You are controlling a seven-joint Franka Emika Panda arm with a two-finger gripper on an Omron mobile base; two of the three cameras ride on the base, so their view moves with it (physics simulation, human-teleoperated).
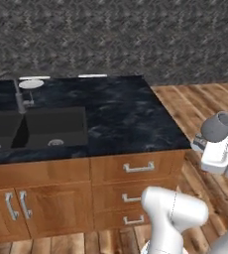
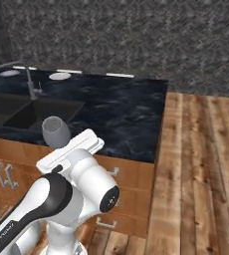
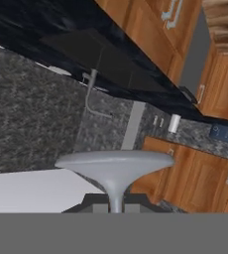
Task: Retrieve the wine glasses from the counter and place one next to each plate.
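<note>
Glass in transit: from the left base view, a grey wine glass (image 1: 218, 126) rides at the end of the white arm, well off the right edge of the black counter (image 1: 121, 111) and over the wood floor (image 1: 205, 101), apparently bound for a plate. The right base view shows it held in front of the counter's front edge. In the hand view, jaws clamp its stem below the round foot, steadying it.

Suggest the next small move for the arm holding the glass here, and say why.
Probably carry on toward a plate, keeping the grip closed. The gripper is shut on the stem of the translucent grey stemmed wine glass, held in the air off the edge of the black marble-patterned counter, and white plates appear near the back edge of the counter here, so the base likely has to drive.
</note>
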